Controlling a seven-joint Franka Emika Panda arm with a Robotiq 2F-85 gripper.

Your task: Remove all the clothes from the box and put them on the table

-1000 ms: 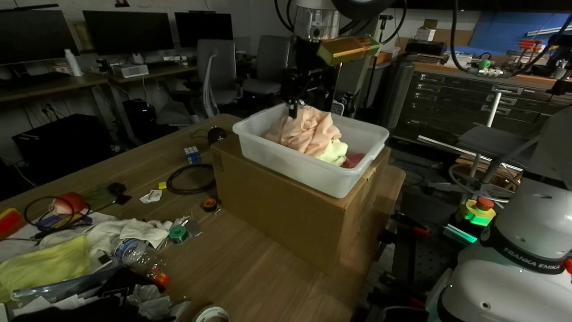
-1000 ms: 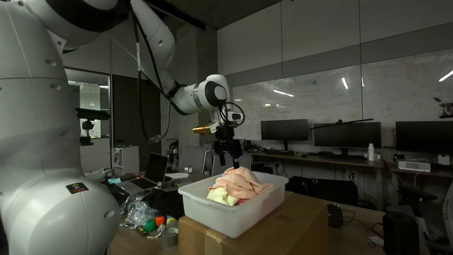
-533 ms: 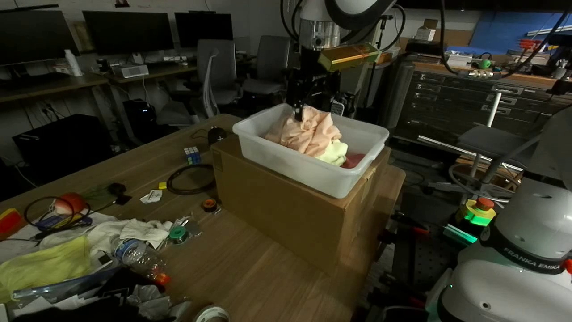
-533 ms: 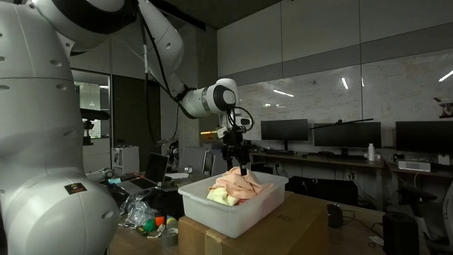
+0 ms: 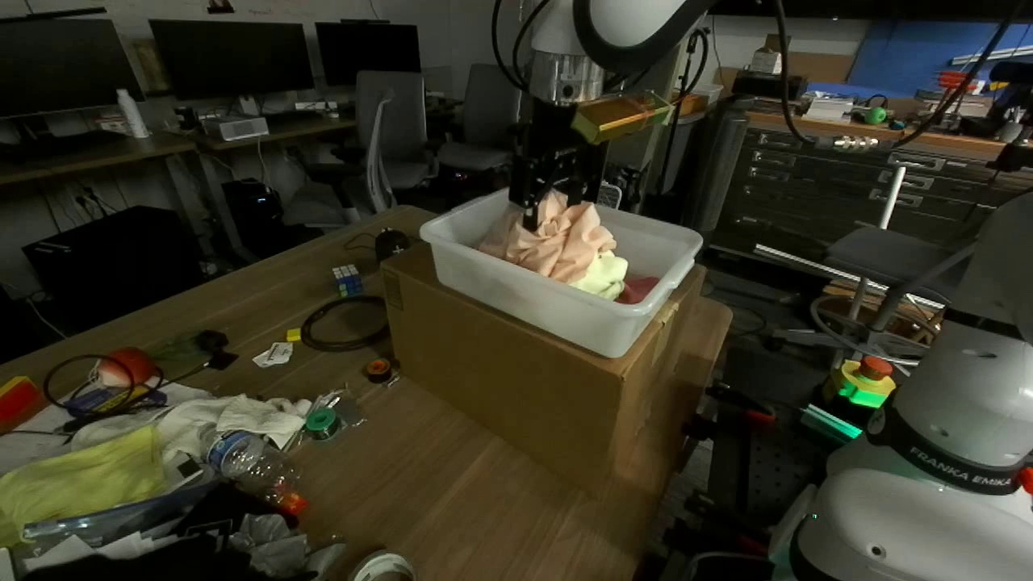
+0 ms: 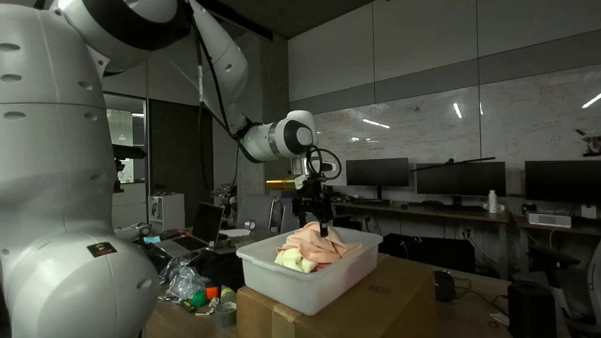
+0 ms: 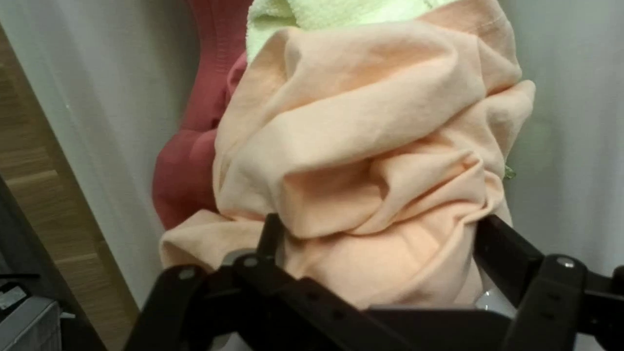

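Here the pincer point(image 7: 380, 228) stands wide, its fingers point(image 7: 504, 248) spread to either side of the bunched peach cloth point(image 7: 370, 131).
In the wrist view they sit at eight and four o'clock of it; whether they touch, I cannot tell. There, pale yellow cloth point(image 7: 336, 12) shows at twelve, red cloth point(image 7: 187, 161) at ten. All three lie in the white tub point(image 5: 516, 292), atop a cardboard box point(image 5: 500, 379) toward two o'clock on the table point(image 5: 452, 484).
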